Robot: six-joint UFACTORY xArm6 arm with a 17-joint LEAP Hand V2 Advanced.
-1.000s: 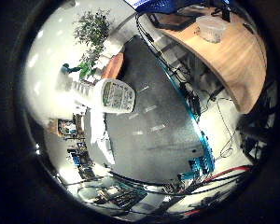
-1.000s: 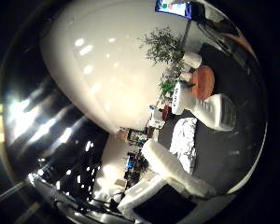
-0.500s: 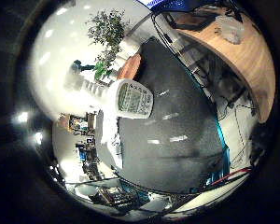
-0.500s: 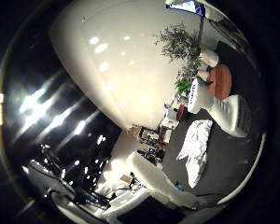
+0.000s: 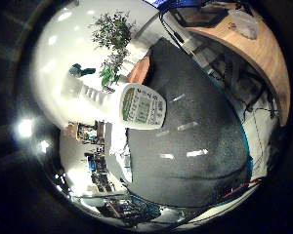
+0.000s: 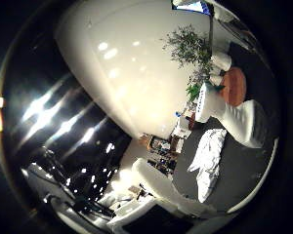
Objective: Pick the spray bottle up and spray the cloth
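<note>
One white plastic spray bottle with a teal trigger head is in my little-finger view, lying close across the palm above the dark grey table mat. My white right hand shows one finger; I cannot tell its grip. The crumpled white cloth lies on the mat beside the bottle.
</note>
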